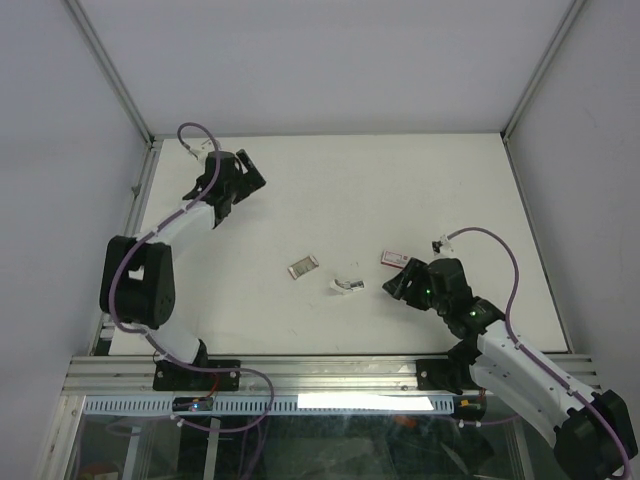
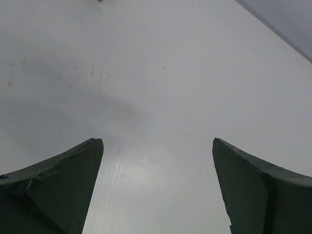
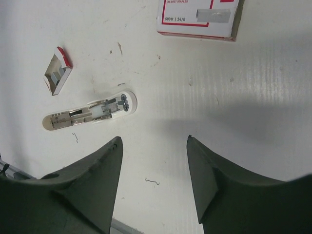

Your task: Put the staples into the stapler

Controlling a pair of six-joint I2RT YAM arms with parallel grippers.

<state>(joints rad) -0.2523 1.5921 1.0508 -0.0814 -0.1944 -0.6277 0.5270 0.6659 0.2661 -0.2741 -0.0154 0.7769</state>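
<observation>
My right pincer [image 3: 153, 141] hangs half open above the desk [image 3: 253, 97], holding nothing and touching nothing. The staples [image 3: 57, 70] lie towards the left of my wrist view, small and grey inside a red-edged rim, not yet picked up. Just beside them and nearer to me is the stapler [image 3: 90, 111], white and lying flat with its metal channel showing. The red-and-white box [image 3: 200, 17] sits ahead, well apart from both.

I see three risks:

- **Wrong target:** The box is the biggest thing in front of me, so I might reach for it by mistake.
- **Fragile strip:** The strip lies thin and flat on the desk. A hard or crooked squeeze could snap or scatter it, and one bent wire [image 3: 152, 182] already lies loose near my fingers.
- **Unheld stapler:** The stapler looks light and nothing holds it, so pressing the strip in could push it away.

My left pincer [image 2: 157, 144] could steady the stapler, but it is far off. It is open wider and holds nothing, with only bare desk beneath it.
</observation>
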